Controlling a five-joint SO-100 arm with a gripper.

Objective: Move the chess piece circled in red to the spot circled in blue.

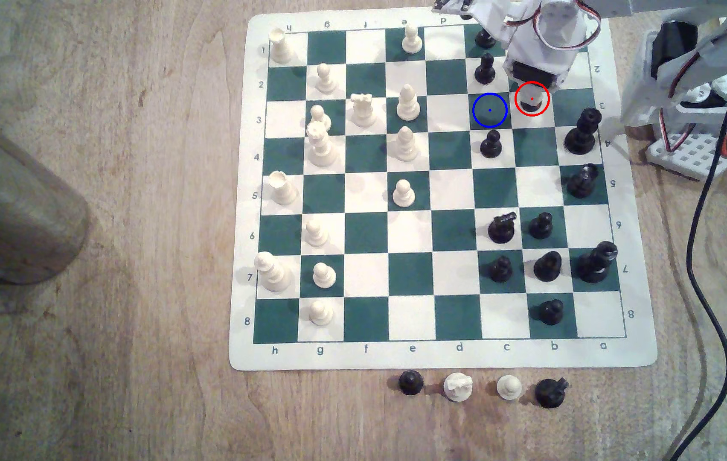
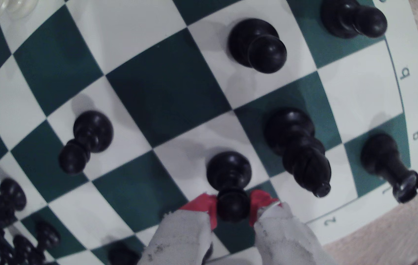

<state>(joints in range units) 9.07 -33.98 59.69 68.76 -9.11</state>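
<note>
The gripper [image 2: 233, 212] has its red-tipped fingers [image 2: 204, 203] pressed against either side of the ball head of the black pawn [image 2: 229, 171], clamped on it. The pawn's base looks to sit on its white square, the one ringed in red in the exterior view, where the pawn's base [image 1: 530, 105] peeks out under the arm.

By my judgement the grasp is made, but the lift, the carry and the set-down all remain. The spot [image 1: 490, 110], a dark green square ringed in blue, lies just at 9 o'clock of the pawn in the exterior view and is bare.

The wooden table [image 1: 131, 266] carries a roll-up chess mat [image 1: 441, 354] with green and white squares. Another black pawn [image 1: 484, 70] stands at 12 o'clock of the spot and one more [image 1: 490, 145] at 6 o'clock, so the lane is tight.
</note>
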